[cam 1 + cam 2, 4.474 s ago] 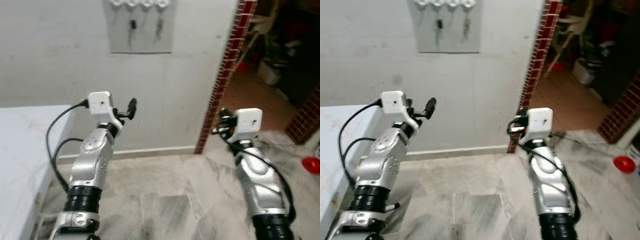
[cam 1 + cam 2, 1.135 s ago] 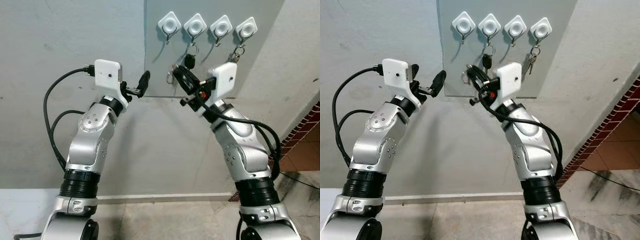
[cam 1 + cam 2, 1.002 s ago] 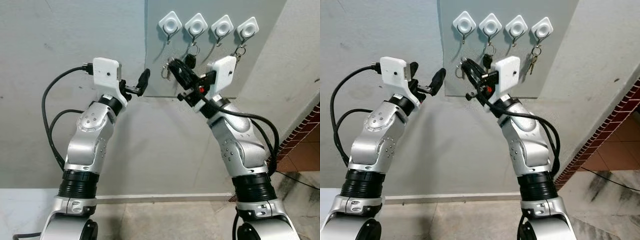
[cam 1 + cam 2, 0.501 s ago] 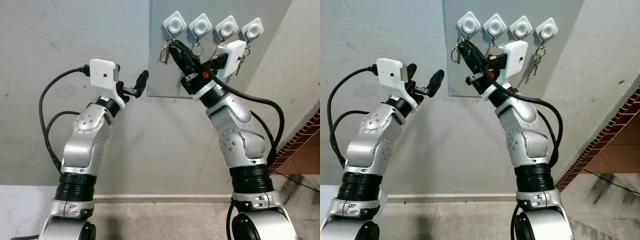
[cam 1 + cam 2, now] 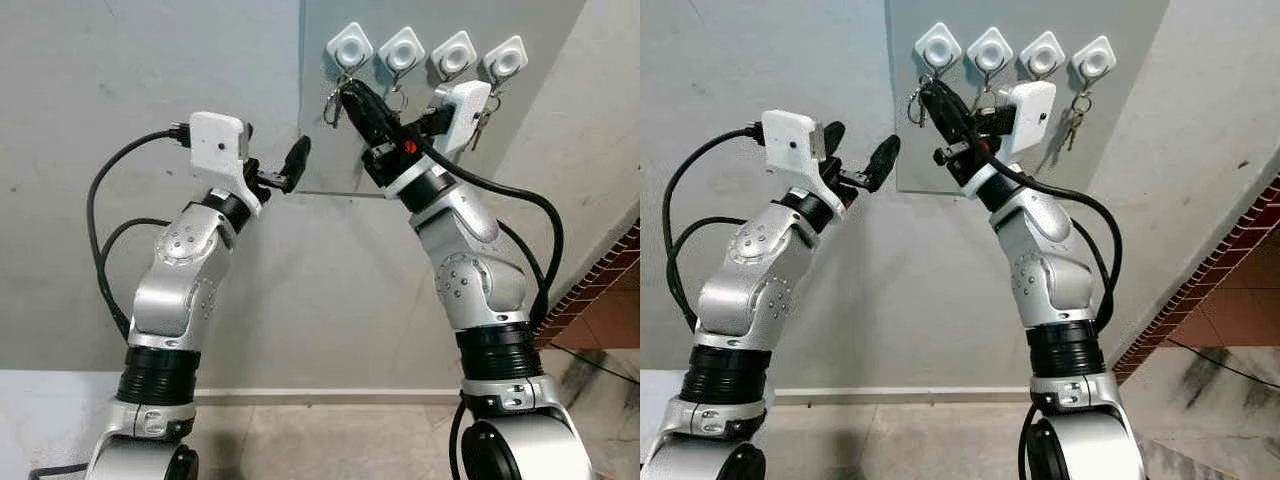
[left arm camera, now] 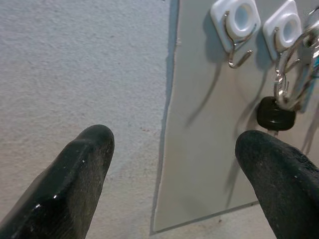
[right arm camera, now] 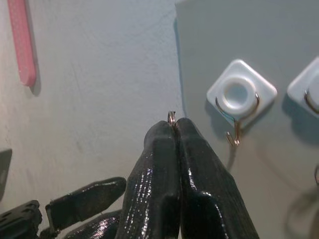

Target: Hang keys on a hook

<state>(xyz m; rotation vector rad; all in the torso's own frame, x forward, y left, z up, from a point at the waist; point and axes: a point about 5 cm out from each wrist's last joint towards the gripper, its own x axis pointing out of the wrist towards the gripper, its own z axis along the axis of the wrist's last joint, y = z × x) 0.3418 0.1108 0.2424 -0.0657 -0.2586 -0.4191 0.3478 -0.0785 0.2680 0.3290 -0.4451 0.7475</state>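
Thin silver key ring (image 7: pixel 171 118) pinched between the tight-closed black fingers of the right gripper (image 5: pixel 352 95), just beside the leftmost white diamond-shaped wall hook (image 5: pixel 349 47) on the grey backing panel (image 5: pixel 322 160). Neighbouring hooks carry a black-headed key (image 6: pixel 276 113) and silver keys (image 5: pixel 1075 117). Left gripper (image 5: pixel 290 167) hovers nearby, fingers spread, empty.

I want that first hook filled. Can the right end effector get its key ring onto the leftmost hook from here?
Probably yes. The right end effector, shut on the key ring, sits just beside the bare leftmost hook with nothing between.
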